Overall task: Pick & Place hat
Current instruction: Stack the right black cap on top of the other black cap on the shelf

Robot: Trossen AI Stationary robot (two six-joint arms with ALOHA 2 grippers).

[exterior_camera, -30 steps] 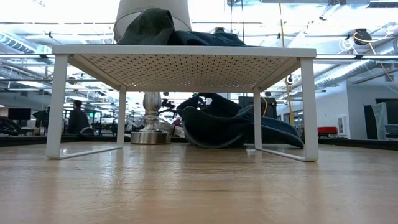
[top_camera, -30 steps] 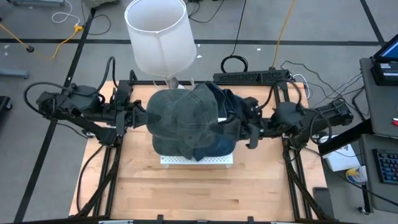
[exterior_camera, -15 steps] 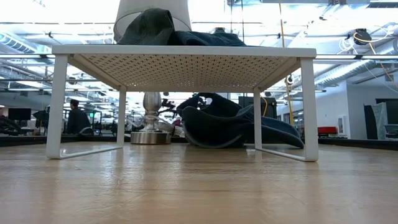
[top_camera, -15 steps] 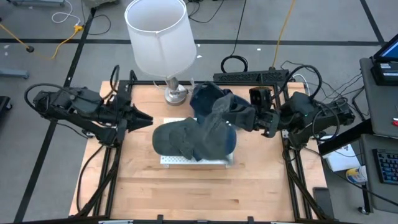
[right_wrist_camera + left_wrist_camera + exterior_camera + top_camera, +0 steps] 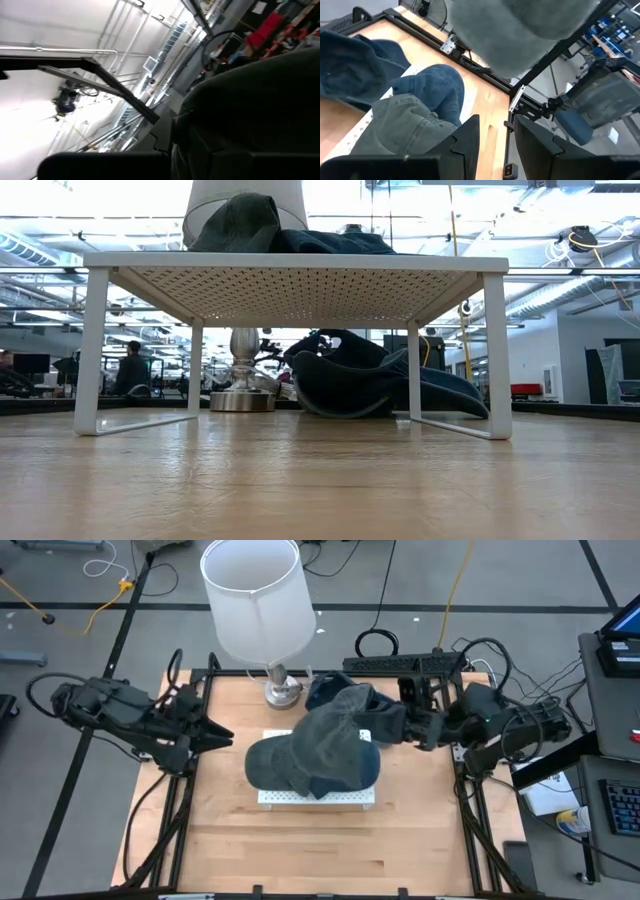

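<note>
- Wooden tabletop point(image 5: 300, 850) fills the middle of the high view, framed by black rails, with grey floor and cables around it.
- At the upper centre of the high view we see a lamp with a white shade point(image 5: 255, 598) and a metal base point(image 5: 283, 692) standing on the table's far edge.
- We find a white perforated rack point(image 5: 296, 272) near the table's middle; in the low view it spans most of the frame on four legs.
- On the rack lie caps: a dark grey-blue cap point(image 5: 275, 761) at centre left and a navy cap point(image 5: 350, 770) just beside it.
- We see a grey-green hat point(image 5: 333, 735) raised over the rack, draped from the right gripper point(image 5: 388, 724), whose jaws are clenched on the hat's edge at centre right.
- Another dark blue hat point(image 5: 328, 691) lies on the table behind the rack, near the lamp base; in the low view it shows under the rack point(image 5: 370, 385).
- At centre left of the high view the left gripper point(image 5: 222, 737) points toward the rack, well apart from the caps; its fingers point(image 5: 467, 135) stand parted and hold nothing.
- In the low view, a person point(image 5: 131, 368) sits far off at the left edge.
</note>
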